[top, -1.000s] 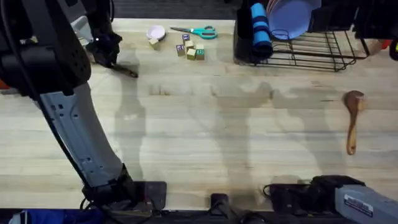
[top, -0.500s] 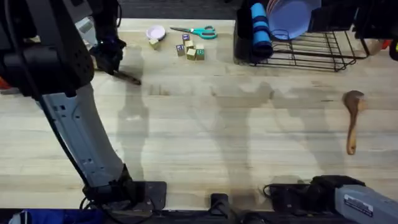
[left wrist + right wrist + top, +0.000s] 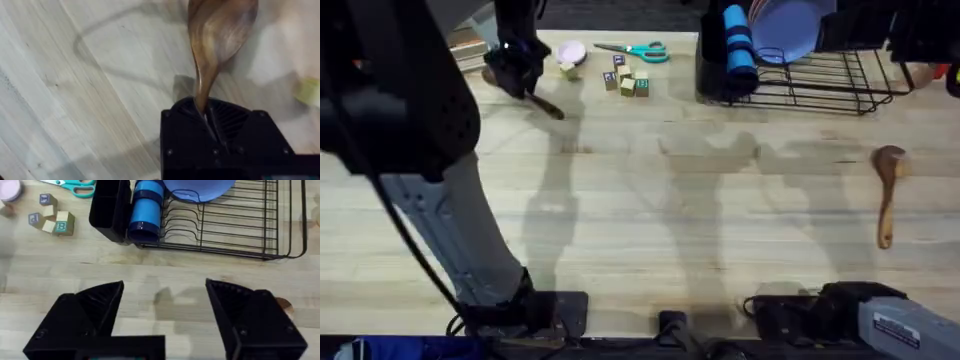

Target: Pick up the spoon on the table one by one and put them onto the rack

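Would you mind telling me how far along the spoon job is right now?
No spoon sits in the rack yet; it holds a blue cup and a plate. In hand: the left gripper is shut on one spoon by its handle, at the table's far left. Left to do: carry it across to the rack, then fetch the second spoon lying at the right. The right gripper is open and empty.

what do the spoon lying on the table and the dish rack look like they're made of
Spoon: apparently wood, brown with a matte finish, darker at the bowl. Rack: thin black wire, probably coated metal, judging by the even black rods; the coating itself can't be confirmed.
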